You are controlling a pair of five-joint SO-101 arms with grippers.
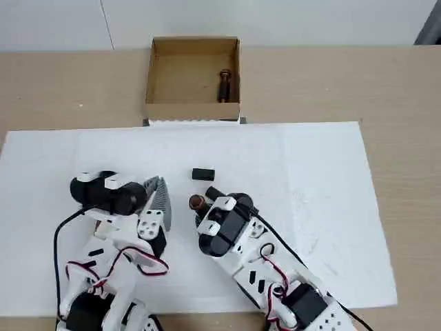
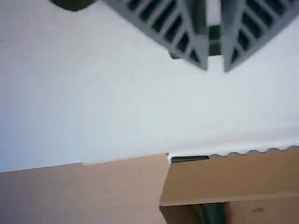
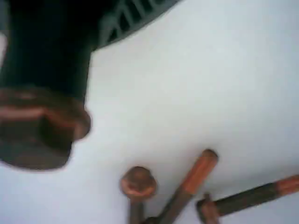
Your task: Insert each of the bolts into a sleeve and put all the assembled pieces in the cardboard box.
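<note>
The right arm's fingers [image 3: 135, 18] are clamped on a bolt [image 3: 37, 130] whose shank sits in a black sleeve [image 3: 46, 51], so this pair looks joined. In the high view it hangs well short of the cardboard box [image 1: 195, 110], on the side of the box nearest the arms.

The left arm's fingers [image 2: 187, 32] stand a narrow slit apart and hold nothing. They point toward the box from well away. A spare sleeve [image 1: 202, 174] lies on the sheet between both sets of fingers and the box's near wall.

Inside the box, close to the wall on the right arm's side, lies one assembled piece [image 1: 224, 85]. Three loose bolts [image 3: 187, 186] lie bare on the sheet near the right wrist; I cannot place them relative to the box.

By my reckoning the job is under half done. One piece is delivered and a second seems ready to be carried over and dropped in. The three loose bolts have yet to get sleeves, and I can see at least two spare sleeves for them.

Everything but the box rests on a white sheet [image 1: 324, 179] spread over a light wooden table [image 1: 69, 83]. The box stands on the bare wood just beside the sheet's far edge. Beyond the box is a pale wall [image 1: 275, 21].
</note>
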